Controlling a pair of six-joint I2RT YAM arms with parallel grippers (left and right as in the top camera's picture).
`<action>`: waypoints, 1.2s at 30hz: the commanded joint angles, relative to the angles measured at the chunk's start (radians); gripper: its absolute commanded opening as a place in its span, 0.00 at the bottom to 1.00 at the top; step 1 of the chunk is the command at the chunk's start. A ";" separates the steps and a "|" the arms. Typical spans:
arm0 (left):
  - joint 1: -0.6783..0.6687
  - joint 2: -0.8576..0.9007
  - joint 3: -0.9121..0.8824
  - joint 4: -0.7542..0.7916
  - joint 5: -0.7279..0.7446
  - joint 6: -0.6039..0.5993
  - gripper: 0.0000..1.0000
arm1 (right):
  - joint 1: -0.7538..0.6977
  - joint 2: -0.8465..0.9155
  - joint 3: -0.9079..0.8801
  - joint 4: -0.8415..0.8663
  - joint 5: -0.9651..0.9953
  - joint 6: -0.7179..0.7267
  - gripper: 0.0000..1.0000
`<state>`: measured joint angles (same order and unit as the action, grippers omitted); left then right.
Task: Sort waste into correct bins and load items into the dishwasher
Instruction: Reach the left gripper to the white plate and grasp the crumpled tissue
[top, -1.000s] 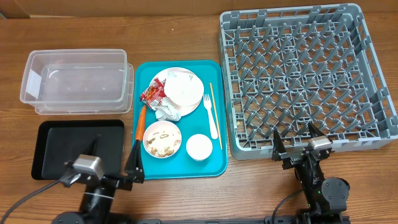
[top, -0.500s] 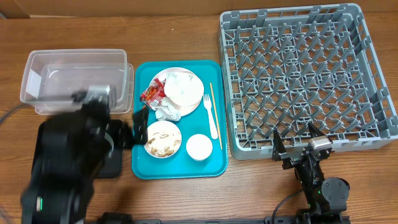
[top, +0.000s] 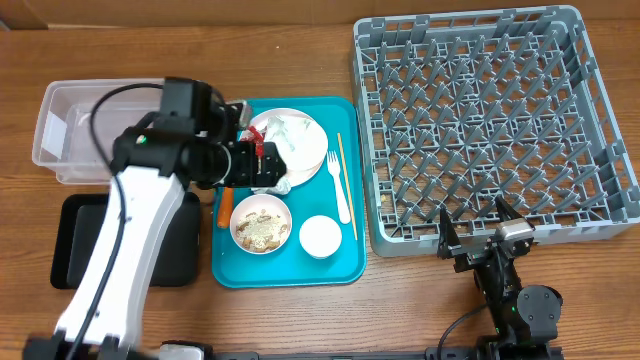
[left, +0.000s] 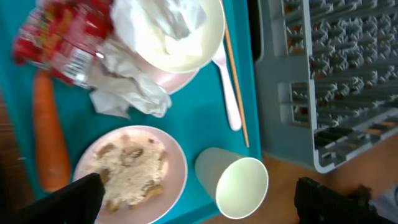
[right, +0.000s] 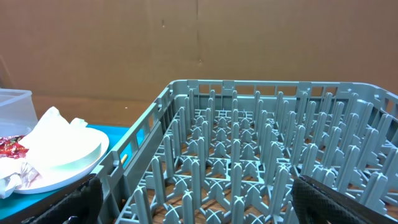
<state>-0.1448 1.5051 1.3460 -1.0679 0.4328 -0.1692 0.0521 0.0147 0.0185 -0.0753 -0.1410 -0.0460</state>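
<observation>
Currently the left arm blocks much of the overhead view. The red wrapper (left: 59, 40) is almost fully under the left gripper (top: 272, 165). From overhead only the lower part of the carrot (left: 48, 137) shows. The black tray (top: 75, 245) and the right end of the clear tub (top: 70, 130) are partly covered.

Left wrist view fills the gap: the wrapper is cut off at the top edge and touches a napkin wad (left: 134, 87). Can't tell whether the wrapper touches the carrot or just sits beside it. Only the left finger ends show, at the bottom corners.

Left gripper hovers over the wrapper and napkin, jaws spread wide, holding nothing. Right gripper (top: 473, 225) sits at the near edge of the dish rack (top: 480, 120), jaws wide, empty.

Counts on the teal tray (top: 340, 262):
- 1 wrapper
- 1 carrot
- 1 bowl of rice scraps (left: 130, 174)
- 1 cup (left: 239, 186)
- 1 fork (top: 338, 188)
- 1 stick (top: 346, 185)
- 1 white dish (left: 186, 43) stacked on 1 pink plate (left: 180, 78)
- 2 napkin wads, one in the white dish and one on the tray; sheet count unclear

Off the tray: 1 tub, 1 black tray, 1 rack. The tub may be resting on a lid; can't tell.
</observation>
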 joint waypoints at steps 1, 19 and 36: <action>-0.006 0.064 0.023 0.017 0.069 0.008 1.00 | -0.005 -0.009 -0.011 0.005 0.009 -0.003 1.00; -0.095 0.166 0.066 0.004 -0.179 -0.066 1.00 | -0.005 -0.009 -0.011 0.005 0.009 -0.003 1.00; -0.301 0.167 0.229 0.124 -0.355 -0.103 1.00 | -0.005 -0.009 -0.011 0.005 0.009 -0.003 1.00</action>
<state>-0.4545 1.6756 1.5459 -0.9623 0.0597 -0.2604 0.0521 0.0147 0.0185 -0.0753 -0.1406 -0.0460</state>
